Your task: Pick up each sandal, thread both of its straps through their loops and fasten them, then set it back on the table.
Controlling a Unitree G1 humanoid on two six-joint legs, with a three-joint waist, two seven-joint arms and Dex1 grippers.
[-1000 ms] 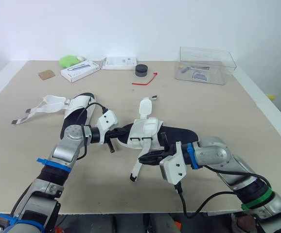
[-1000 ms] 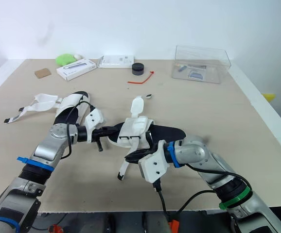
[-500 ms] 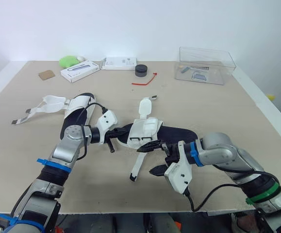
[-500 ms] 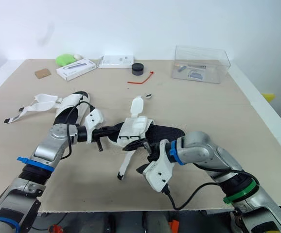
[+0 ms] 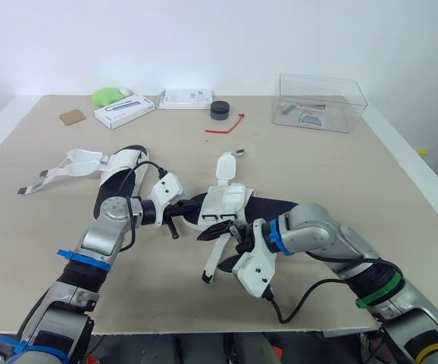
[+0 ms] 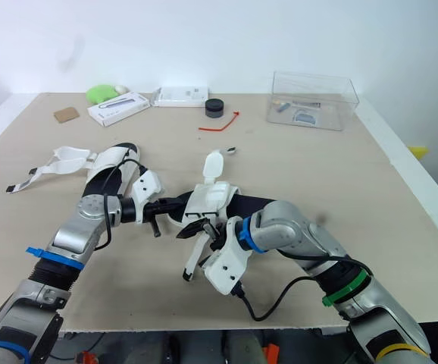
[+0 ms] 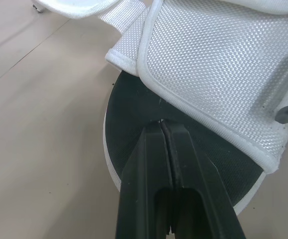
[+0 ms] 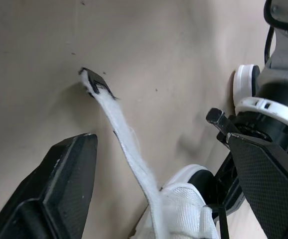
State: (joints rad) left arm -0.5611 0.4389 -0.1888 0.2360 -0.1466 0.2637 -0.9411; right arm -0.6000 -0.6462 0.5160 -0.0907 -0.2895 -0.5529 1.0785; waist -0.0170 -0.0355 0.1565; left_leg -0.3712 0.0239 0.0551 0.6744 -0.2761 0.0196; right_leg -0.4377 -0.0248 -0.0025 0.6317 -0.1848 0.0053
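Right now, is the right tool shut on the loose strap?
No: the right tool is wide open, and the loose strap runs between its fingers with neither one touching it.

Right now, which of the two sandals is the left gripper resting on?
The sandal at mid-table, its loose strap trailing toward the near edge: the left gripper is shut and resting on top of its sole. The other sandal lies apart, farther left.
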